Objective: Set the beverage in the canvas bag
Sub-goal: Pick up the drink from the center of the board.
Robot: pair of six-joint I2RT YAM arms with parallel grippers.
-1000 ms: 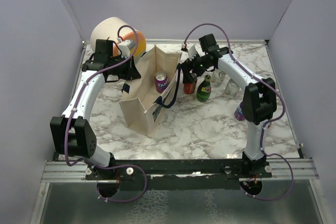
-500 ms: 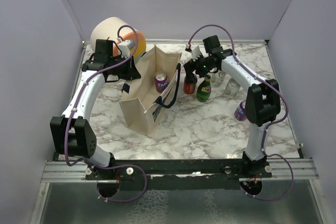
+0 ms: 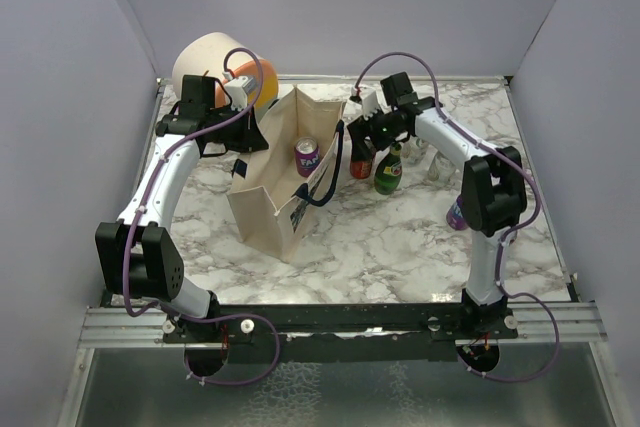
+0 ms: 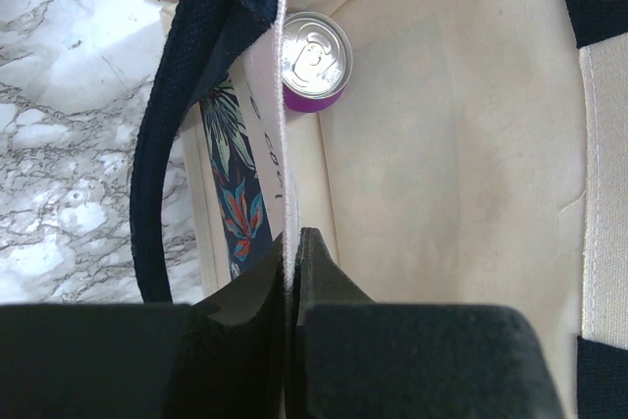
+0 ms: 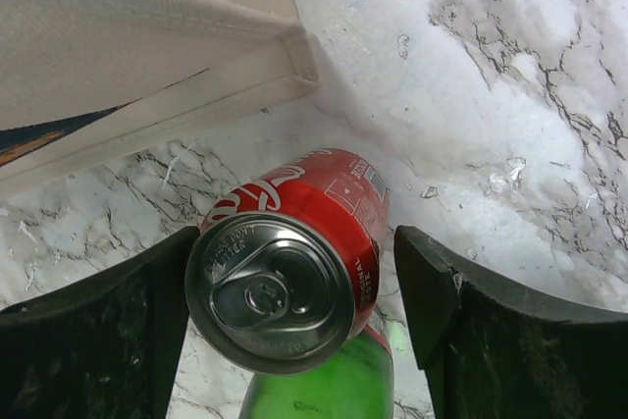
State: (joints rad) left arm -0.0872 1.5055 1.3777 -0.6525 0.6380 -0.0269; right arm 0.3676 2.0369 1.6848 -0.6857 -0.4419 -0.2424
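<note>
Both fingers of the right claw (image 5: 294, 247) stand spread on either side of the red cola can (image 5: 314, 203), not yet closed on it. The can stands upright on the counter (image 5: 510, 125) with its lid turned toward the wrist camera, so its long axis runs roughly along the claw's line of approach. It sits off-centre in the opening: a plain gap shows on one side, while on the other the finger is at the lid's edge, and contact there cannot be told. A green bottle (image 5: 314, 390) stands just beside the can, touching or nearly so, and closing the fingers could nudge it.

From the can, the canvas bag (image 3: 270, 202) lies just beside it on the robot's left, its near corner and wall close by. The right arm is plainly the nearer one. The left claw (image 4: 292, 237) is pinched shut on the bag's rim and holds the mouth open, with a purple can (image 4: 314, 61) already upright inside. Judging from this, the coming move is a squeeze, a lift above the rim and a short carry leftward over the opening.
</note>
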